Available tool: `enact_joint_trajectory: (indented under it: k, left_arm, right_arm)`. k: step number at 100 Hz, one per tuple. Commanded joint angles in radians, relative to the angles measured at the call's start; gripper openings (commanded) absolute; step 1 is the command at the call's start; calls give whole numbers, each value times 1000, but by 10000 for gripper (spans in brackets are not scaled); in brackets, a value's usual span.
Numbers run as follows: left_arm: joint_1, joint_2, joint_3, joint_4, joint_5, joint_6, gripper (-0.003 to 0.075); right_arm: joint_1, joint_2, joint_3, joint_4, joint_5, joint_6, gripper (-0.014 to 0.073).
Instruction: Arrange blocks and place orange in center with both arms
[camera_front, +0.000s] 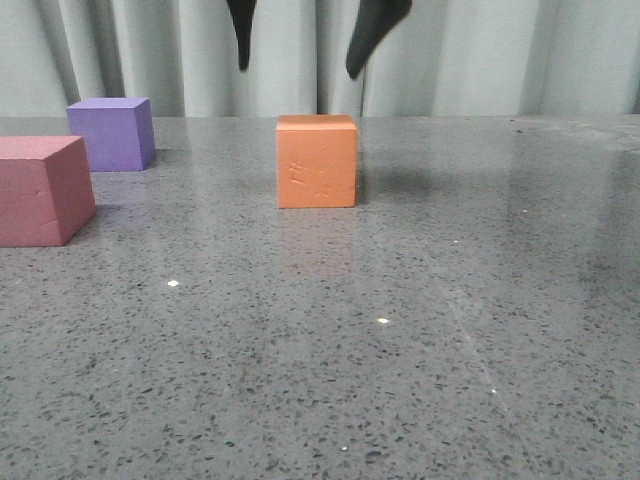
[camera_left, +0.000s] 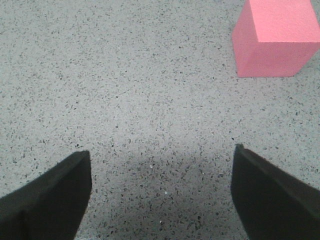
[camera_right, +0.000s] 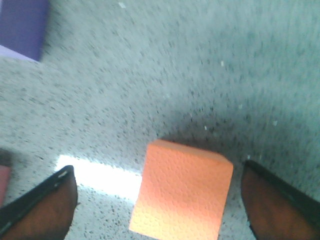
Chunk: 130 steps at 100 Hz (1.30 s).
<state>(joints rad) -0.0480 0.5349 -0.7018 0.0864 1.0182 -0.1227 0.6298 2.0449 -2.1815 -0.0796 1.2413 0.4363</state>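
The orange cube (camera_front: 316, 162) stands on the grey speckled table, near the middle, its dented face toward the camera. The purple cube (camera_front: 112, 133) is at the back left. The pink cube (camera_front: 40, 190) is at the left edge, nearer. My right gripper (camera_front: 305, 55) hangs open above the orange cube, one black finger to each side. In the right wrist view the orange cube (camera_right: 182, 192) lies between the spread fingers of the right gripper (camera_right: 157, 172), untouched. My left gripper (camera_left: 161, 160) is open and empty over bare table, with the pink cube (camera_left: 272, 37) ahead of it and off to one side.
A pale curtain (camera_front: 480, 55) hangs behind the table's far edge. The purple cube (camera_right: 22, 27) shows in a corner of the right wrist view.
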Motion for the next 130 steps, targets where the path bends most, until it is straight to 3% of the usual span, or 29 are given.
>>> enact_joint_trajectory:
  k: [1,29,52,92,130]
  left_arm:
    - [0,13,-35,1,-63,2,545]
    - [0,13,-35,1,-63,2,545]
    - [0,13,-35,1,-62,2,545]
    - [0,13,-35,1,-64,2,545]
    - [0,13,-35,3,-64,2,545]
  right_arm:
    - [-6,-72,-62,-20,89,-54,652]
    - [-44,-140,-53,-16,90,-139,652]
    - [-142,-221,43,-2,90,-187,652]
    - [-372,-529,507,0,-6,-218,652]
    - [-502,-812,935,-3,-118,-282,652]
